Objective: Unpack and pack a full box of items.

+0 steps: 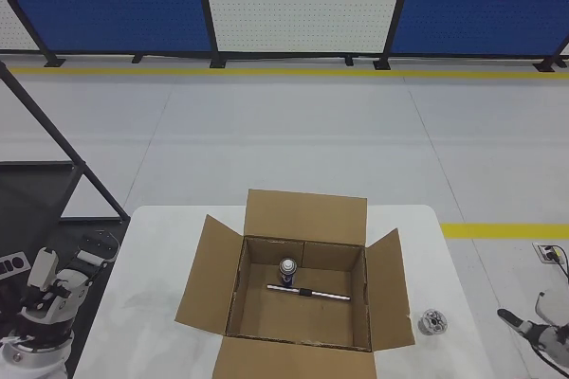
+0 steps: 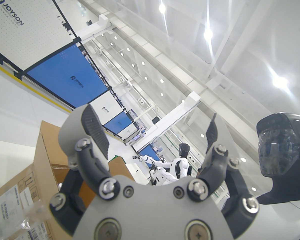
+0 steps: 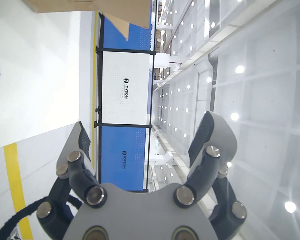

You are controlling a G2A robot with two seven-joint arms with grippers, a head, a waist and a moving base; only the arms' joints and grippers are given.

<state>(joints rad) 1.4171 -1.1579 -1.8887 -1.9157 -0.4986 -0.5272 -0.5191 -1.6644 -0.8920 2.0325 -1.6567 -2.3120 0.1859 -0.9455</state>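
Inside box (image 1: 308, 213), per top cam: can (image 1: 288, 271) + rod (image 1: 308, 293).

The room is very bright. Round ceiling lights (image 2: 208, 34) shine down and make white glare with long streaks in the left wrist view. The box (image 1: 306, 216) has soft shade inside. Straight lines bend near the edges of both wrist views.

**Desk:** Any markings on site?

**Operator:** I log one logo wordmark each on a white panel (image 3: 125, 88) and a blue panel (image 3: 123, 159). The box (image 2: 50, 151) carries barcode stickers (image 2: 1, 208) and handling symbols (image 2: 27, 182). I cannot read the digits.
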